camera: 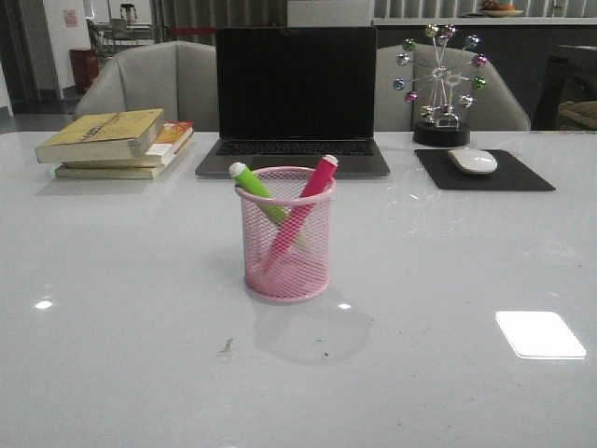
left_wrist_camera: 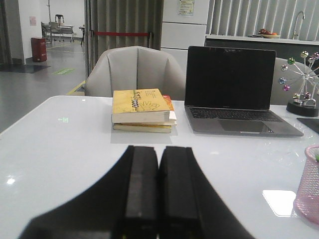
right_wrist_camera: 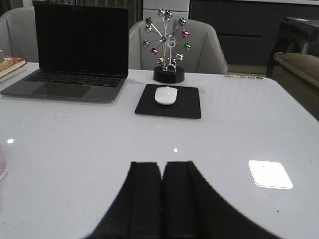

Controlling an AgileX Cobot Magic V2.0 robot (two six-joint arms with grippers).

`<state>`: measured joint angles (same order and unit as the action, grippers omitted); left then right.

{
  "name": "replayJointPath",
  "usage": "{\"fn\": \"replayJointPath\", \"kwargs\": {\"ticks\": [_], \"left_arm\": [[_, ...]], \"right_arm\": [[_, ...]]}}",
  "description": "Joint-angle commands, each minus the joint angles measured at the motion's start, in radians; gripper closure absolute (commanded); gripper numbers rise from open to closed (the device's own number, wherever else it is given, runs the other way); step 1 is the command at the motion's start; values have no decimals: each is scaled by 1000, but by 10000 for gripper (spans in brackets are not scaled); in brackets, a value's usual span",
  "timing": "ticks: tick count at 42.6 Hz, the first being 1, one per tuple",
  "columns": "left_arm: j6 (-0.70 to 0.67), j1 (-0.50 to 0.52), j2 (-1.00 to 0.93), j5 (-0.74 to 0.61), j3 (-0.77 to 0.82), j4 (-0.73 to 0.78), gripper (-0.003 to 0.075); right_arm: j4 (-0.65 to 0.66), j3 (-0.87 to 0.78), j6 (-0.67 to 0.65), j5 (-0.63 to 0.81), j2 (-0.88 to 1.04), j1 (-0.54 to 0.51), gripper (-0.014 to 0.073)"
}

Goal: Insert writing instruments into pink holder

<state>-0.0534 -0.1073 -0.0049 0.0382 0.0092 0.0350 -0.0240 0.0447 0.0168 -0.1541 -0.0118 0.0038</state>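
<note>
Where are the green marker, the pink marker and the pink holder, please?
green marker (camera: 252, 183), front view, upper barrel.
pink marker (camera: 319, 176), front view, upper barrel.
pink holder (camera: 285, 271), front view, mesh wall.

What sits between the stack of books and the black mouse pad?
The open dark laptop, seen in the front view, sits between the stacked books and the black mouse pad.

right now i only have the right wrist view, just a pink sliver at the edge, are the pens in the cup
Observer: Yes. The green marker and the pink marker both stand inside the pink holder, crossing.
Operator: is the left pincer holding anything
Observer: No. The left pincer is shut and empty, above bare table.
Operator: anything left of the laptop
Observer: A stack of books sits left of the laptop.
</note>
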Motion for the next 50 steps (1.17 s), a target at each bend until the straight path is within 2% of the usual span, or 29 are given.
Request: {"fn": "replayJointPath", "kwargs": {"ticks": [1, 50], "left_arm": [[-1, -7, -18, -93, -1, -1, 628], [-1, -7, -18, -93, -1, -1, 627]], "right_arm": [[-23, -50, -2, 191, 29, -7, 537], [-26, -60, -2, 169, 44, -5, 537]]}}
